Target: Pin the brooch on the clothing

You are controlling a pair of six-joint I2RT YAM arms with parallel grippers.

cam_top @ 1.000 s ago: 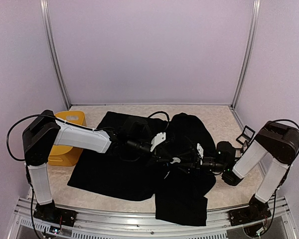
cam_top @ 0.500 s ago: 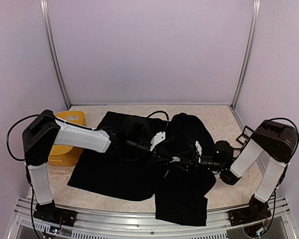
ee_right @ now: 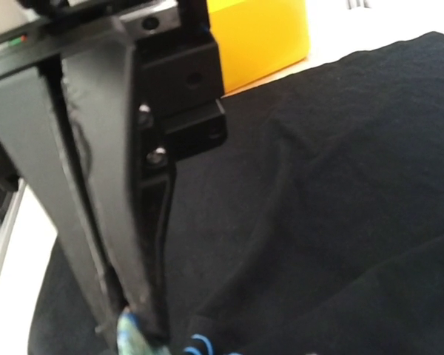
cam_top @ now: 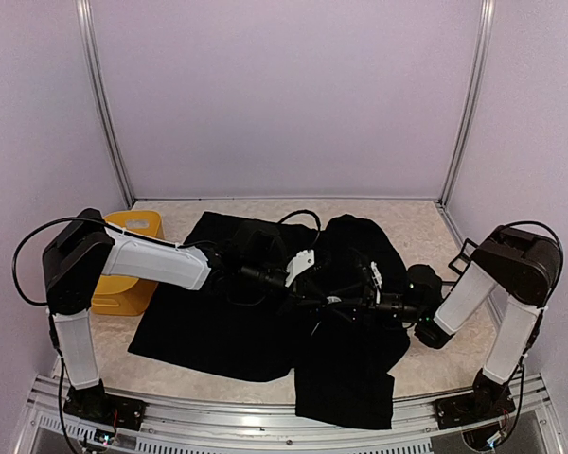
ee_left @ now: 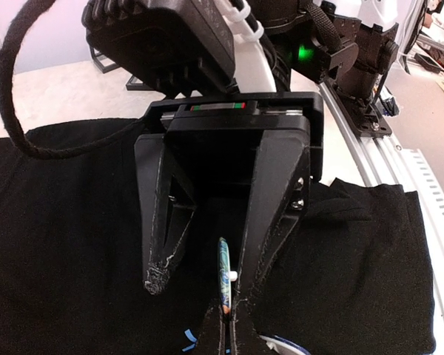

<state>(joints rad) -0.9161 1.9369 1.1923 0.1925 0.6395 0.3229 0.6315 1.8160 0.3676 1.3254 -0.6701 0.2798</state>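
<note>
Yellow container: at the left edge of the surface, beside the T-shirt's hem; contents hidden.
Black T-shirt: spread on the surface, rumpled in the middle.
Brooch: edge-on above the shirt, pinched in the clenched left hand.
Right hand: released, its fingers straddling the brooch.

One T-shirt, one brooch, one yellow box.

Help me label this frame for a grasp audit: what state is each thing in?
left gripper: shut on the brooch.
right gripper: open, jaws either side of the brooch.
brooch: edge-on to the left wrist camera, above the clothing.
clothing: spread on the table, bunched in the middle.
</note>
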